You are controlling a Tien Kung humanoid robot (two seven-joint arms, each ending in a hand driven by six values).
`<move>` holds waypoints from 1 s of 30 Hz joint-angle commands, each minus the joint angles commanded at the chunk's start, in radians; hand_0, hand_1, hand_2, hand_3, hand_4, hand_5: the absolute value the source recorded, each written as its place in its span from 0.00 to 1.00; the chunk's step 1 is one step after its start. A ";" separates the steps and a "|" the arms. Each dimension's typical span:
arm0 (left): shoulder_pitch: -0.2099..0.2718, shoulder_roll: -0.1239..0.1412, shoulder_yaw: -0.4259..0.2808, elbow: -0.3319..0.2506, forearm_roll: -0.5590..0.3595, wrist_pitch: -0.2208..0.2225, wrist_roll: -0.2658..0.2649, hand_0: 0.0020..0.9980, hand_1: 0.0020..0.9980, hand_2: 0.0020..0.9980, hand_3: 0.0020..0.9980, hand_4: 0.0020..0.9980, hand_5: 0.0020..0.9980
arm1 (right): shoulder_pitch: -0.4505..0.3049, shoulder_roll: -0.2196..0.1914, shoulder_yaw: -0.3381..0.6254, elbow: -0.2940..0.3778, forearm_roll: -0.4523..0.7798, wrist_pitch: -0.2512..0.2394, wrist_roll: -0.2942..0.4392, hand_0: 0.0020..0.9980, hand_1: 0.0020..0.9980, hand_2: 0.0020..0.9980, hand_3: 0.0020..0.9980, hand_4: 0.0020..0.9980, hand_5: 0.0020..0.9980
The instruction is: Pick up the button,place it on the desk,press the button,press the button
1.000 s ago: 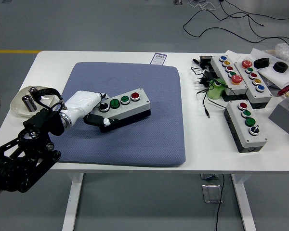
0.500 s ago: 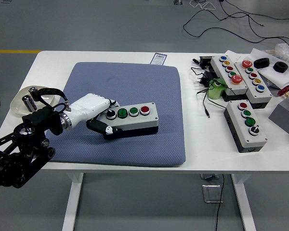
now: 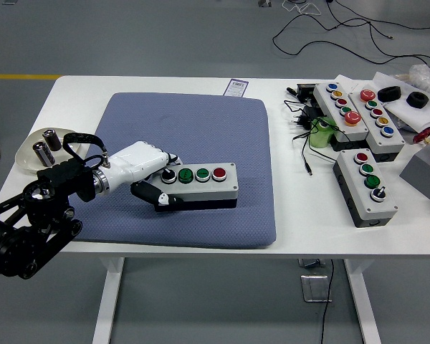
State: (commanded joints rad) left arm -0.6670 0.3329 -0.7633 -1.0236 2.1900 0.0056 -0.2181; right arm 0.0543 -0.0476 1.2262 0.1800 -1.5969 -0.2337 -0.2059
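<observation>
While the box sits low on the pad, here is how things stand:

Left hand: the white five-fingered left hand (image 3: 145,172) on its black arm is wrapped around the left end of the grey rectangular button box with a black base (image 3: 198,185), fingers behind, black-tipped thumb curled under the front edge.
Button box: lying roughly level on the blue-grey padded mat (image 3: 186,168), in its lower middle; whether it fully rests there or hangs just above, I can't tell.
Buttons: a black knob, two green caps and a red cap face up in a row.
Step in hand: looks like the placing, nearly complete!
Next move: my read is let go, draw the thumb out without dragging the box, then bring one fingertip down on a cap.
Right arm: not in sight.
Other boxes: similar units at the white table (image 3: 287,229)'s right side, well apart.
</observation>
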 joint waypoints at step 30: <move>0.117 0.021 -0.255 -0.297 -0.026 -0.075 0.072 0.74 0.85 0.91 0.95 0.99 0.68 | -0.011 0.001 0.005 0.000 -0.012 0.002 0.000 0.67 0.66 0.68 0.62 0.31 0.17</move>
State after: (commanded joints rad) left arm -0.5498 0.3534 -1.0180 -1.3211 2.1636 -0.0690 -0.1459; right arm 0.0437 -0.0471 1.2316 0.1800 -1.6087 -0.2320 -0.2057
